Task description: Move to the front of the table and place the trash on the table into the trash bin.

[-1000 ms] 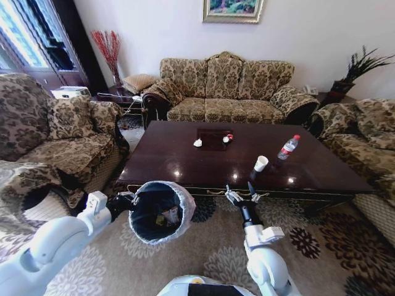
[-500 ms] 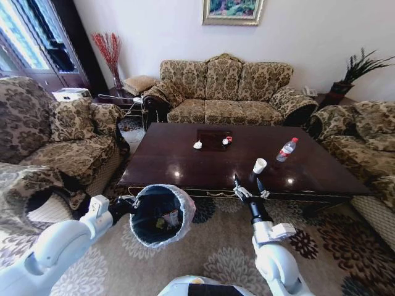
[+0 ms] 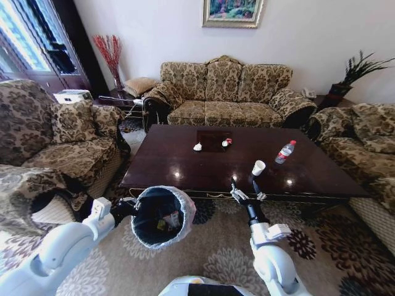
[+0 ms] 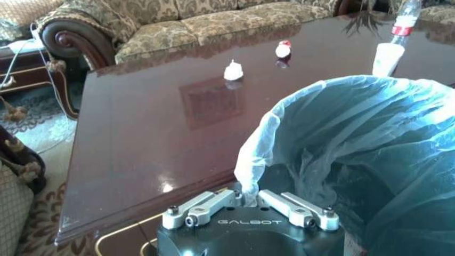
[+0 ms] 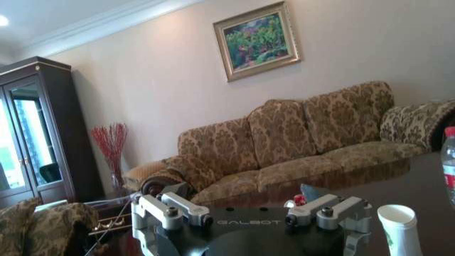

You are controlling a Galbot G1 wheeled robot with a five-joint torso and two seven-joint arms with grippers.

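The bottle [image 3: 284,152] lies tilted on the table [image 3: 185,163], cap toward the far right corner; the cup [image 3: 258,168] stands upright beside it. The left end effector [image 4: 248,201], clamped on the bin's [image 3: 162,216] bag rim, holds its mouth tipped up. The right end effector [image 3: 246,190], fingers apart, has edged closer to the cup. Bin contents are hard to make out.

The large rectangular coffee table [image 3: 185,161] of glossy dark brown wood with gilt trim filled the middle of the head view. A crumpled white paper [image 3: 197,147] and a red-and-white scrap [image 3: 226,142] lay near its centre; a white paper cup [image 3: 258,168] and a clear red-capped water bottle [image 3: 284,152] stood right of centre
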